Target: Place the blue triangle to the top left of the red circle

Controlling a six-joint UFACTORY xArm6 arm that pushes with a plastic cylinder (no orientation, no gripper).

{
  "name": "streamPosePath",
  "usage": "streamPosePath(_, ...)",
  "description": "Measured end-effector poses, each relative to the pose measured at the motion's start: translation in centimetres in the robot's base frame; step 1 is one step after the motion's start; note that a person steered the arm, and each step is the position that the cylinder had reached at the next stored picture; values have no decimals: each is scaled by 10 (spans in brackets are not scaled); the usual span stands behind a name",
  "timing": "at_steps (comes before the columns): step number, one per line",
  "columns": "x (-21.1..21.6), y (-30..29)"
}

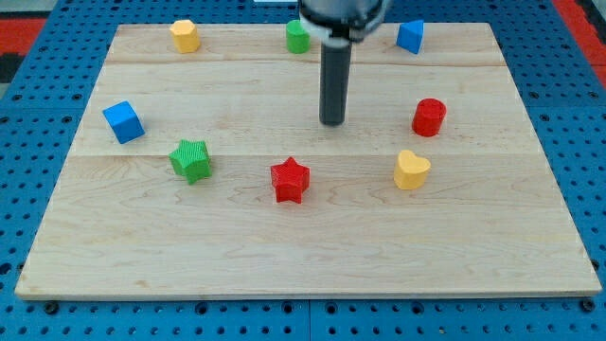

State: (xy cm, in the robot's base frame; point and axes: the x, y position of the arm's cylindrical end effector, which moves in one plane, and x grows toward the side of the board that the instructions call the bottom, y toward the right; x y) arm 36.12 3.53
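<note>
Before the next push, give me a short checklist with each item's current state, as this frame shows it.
1. Blue triangle in view, near the view's top edge: ok.
2. Red circle in view, below the triangle: ok.
3. Triangle already at the circle's top left: not ok; it sits above and only slightly to the view's left.
4. My tip touching the triangle: not ok; it is apart, below and to the view's left of it.
5. My tip free of other blocks: ok; the green block and red star are clear of it.
6. Triangle's distance from the board's top edge: small; it sits right by that edge.
</note>
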Motion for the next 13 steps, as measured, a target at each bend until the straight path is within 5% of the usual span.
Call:
streamPosePath(1, -40, 48)
streamPosePath(3, -104, 244)
streamPosePath(4, -169, 249)
streamPosePath(6, -169, 235)
streamPosePath(7, -126, 222)
streamPosePath(9, -170, 213)
streamPosePath(11, -137, 88)
streamPosePath(13, -170, 54)
